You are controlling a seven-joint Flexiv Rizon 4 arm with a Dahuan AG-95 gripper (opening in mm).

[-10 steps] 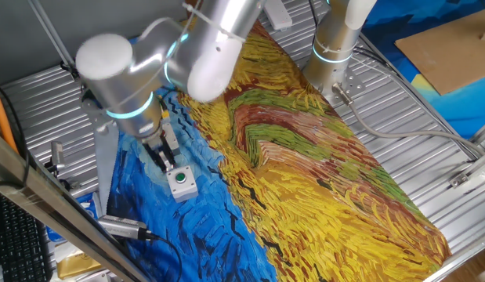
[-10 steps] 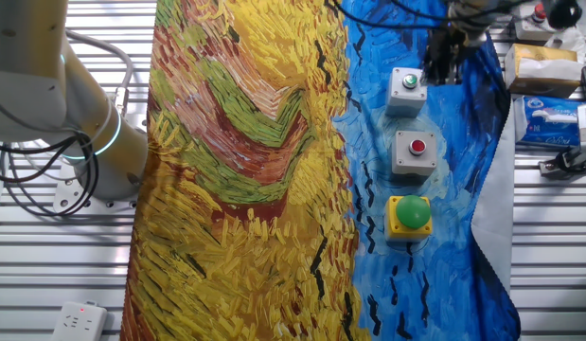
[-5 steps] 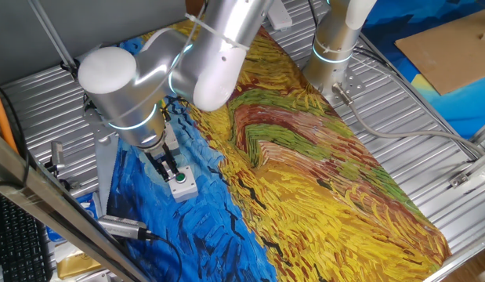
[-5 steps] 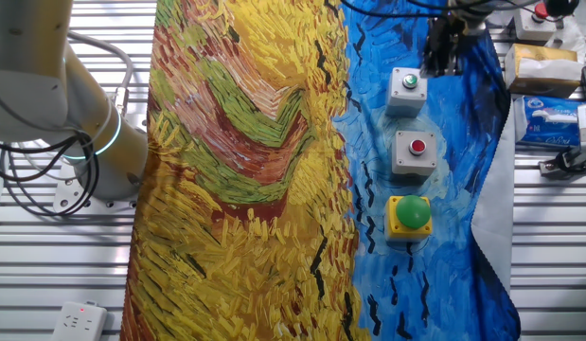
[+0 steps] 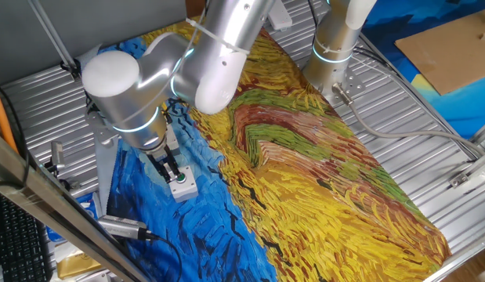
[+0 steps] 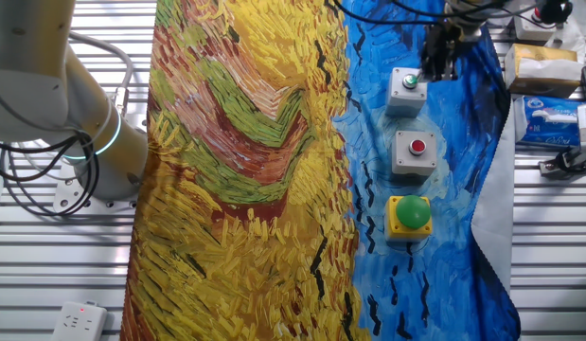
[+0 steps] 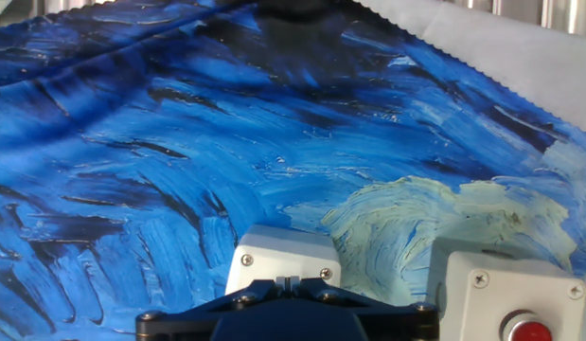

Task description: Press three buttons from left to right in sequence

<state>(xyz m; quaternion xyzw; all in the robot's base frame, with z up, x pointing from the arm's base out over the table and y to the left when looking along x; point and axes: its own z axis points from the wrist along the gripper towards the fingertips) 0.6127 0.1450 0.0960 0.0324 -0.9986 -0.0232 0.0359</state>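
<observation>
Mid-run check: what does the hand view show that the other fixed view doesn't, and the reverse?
Only the hand view: the screw heads on the grey-white box right under the hand, close up, and the cloth's pale saw-toothed edge. Its button is hidden by the hand.

Only the other fixed view: the gripper over that box's small green button, the yellow box with the big green cap, all three in a row, and the arm's base.

Both: the red-button box and the blue painted cloth.

gripper point(image 7: 285, 305) over grey-white box point(image 7: 283, 258)
</observation>
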